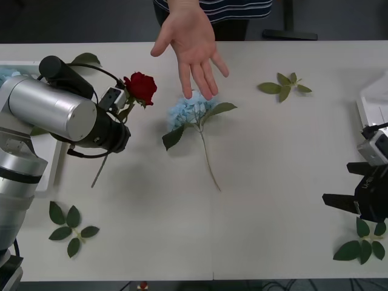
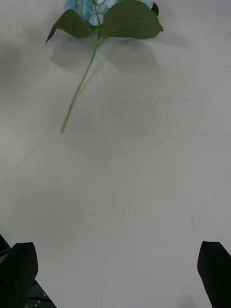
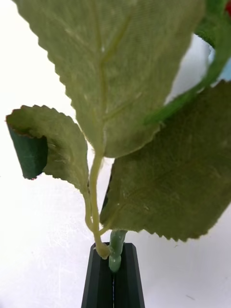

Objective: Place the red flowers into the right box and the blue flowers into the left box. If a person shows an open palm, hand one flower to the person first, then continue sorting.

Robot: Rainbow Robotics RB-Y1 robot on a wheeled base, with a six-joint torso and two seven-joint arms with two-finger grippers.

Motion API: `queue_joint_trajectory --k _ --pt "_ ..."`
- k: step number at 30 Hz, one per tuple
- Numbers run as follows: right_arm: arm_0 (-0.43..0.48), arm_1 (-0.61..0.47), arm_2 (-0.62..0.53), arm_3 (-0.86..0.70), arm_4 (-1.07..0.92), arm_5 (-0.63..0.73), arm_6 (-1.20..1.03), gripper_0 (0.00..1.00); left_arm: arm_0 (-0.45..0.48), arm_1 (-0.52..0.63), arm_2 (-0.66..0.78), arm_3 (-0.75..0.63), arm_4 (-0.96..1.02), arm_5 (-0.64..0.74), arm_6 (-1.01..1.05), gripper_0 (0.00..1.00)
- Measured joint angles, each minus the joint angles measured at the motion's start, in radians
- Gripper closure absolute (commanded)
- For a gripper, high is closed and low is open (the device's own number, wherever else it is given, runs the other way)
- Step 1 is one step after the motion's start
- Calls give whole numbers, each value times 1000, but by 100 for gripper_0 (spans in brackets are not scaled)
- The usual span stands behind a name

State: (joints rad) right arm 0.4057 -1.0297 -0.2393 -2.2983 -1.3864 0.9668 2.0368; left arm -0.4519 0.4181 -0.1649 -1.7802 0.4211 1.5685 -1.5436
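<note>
Front view | left gripper point(image 1: 123, 102) jaws pinch red rose point(image 1: 140, 88) stem | right gripper point(image 1: 339, 201) jaws spread

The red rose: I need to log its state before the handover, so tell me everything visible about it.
The red rose has a small deep-red head on a long thin green stem with serrated, fabric-like leaves. It is held off the table, head toward the person's open hand, stem slanting down toward the robot. The left end effector is shut on its stem just below the leaves; nothing else touches it.
</note>
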Motion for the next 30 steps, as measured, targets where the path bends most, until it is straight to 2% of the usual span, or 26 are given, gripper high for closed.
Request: queue_joint_trajectory --k 27,30 --pt "0 0 0 0 0 0 0 3 0 0 0 0 11 1 -1 100" --pt "0 0 0 0 0 0 -1 3 0 0 1 0 35 4 -64 100"
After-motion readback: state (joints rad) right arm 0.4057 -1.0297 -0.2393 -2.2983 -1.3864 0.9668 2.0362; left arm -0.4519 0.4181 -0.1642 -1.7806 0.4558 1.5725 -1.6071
